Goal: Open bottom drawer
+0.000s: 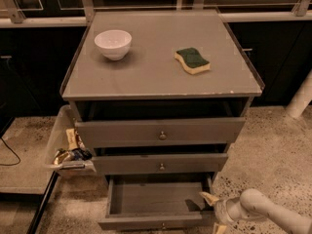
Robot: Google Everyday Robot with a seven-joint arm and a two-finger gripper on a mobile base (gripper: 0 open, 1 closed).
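- Cabinet: one grey cabinet (73,112) at centre frame, with three flat grey drawer fronts stacked one above another.
- Drawers: the top drawer (195,130) and middle drawer (126,164) each carry one small round metal knob at centre. Both stand slightly proud of the carcass, with a dark gap above each.
- Bottom drawer (156,200): lowest of the three, at lower centre of the frame. It stands open, showing a shallow, bare grey box interior. Its front runs along the bottom edge of the frame.
- Gripper (215,212): one, at lower right of the frame, on a smooth, rounded white arm (263,209) that enters from the right.
- Fingers (209,198): two, pale yellowish and pointed, standing apart with nothing gripped between them. The upper one lies at the drawer's right side wall near the front corner, and the lower one just off the right end of the drawer front. Contact with the drawer cannot be told.
- Tabletop (156,79): flat, matt grey, with a thin raised edge.
- On the tabletop: one round white bowl (113,44) at upper left, upright. One wavy-edged sponge (192,61), green top over a yellow base, lies at upper right, well apart from the bowl.
- Left of the cabinet: one clear plastic bin (61,130) holding several wrapped packets.
- Floor (278,150): speckled stone finish.
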